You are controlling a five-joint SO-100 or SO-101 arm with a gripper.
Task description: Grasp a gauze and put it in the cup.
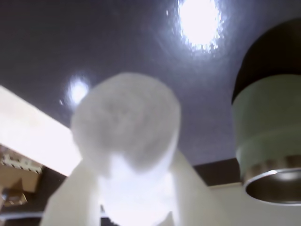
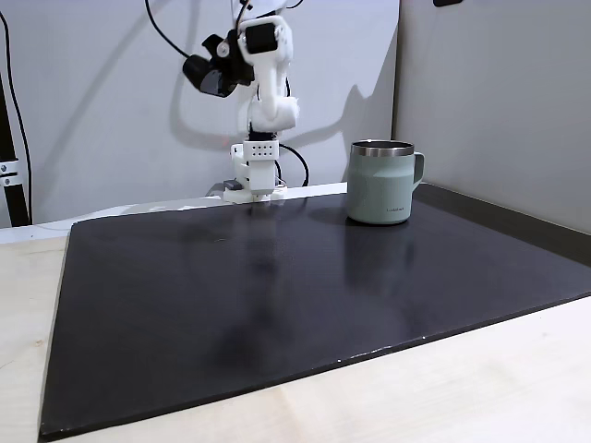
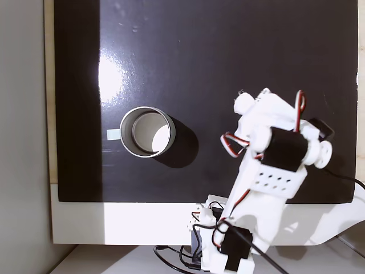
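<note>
The wrist view is close up on the white gauze [image 1: 127, 122], a soft short roll seen end-on, held between the two white fingers of my gripper [image 1: 131, 155], which is shut on it. The sage-green cup [image 1: 270, 132] with its steel rim is at the right of that view, apart from the gauze. In a fixed view from above, the gripper [image 3: 251, 108] hangs over the black mat to the right of the cup [image 3: 126, 142], whose mouth is open. A side fixed view has the arm [image 2: 263, 83] raised to the left of the cup [image 2: 380, 185].
A black mat [image 2: 277, 305] covers the pale wooden table. The arm's base [image 2: 254, 180] stands at the mat's back edge, with cables behind it. Grey walls close off the back and the right. Lamp glare shows on the mat [image 3: 111, 74].
</note>
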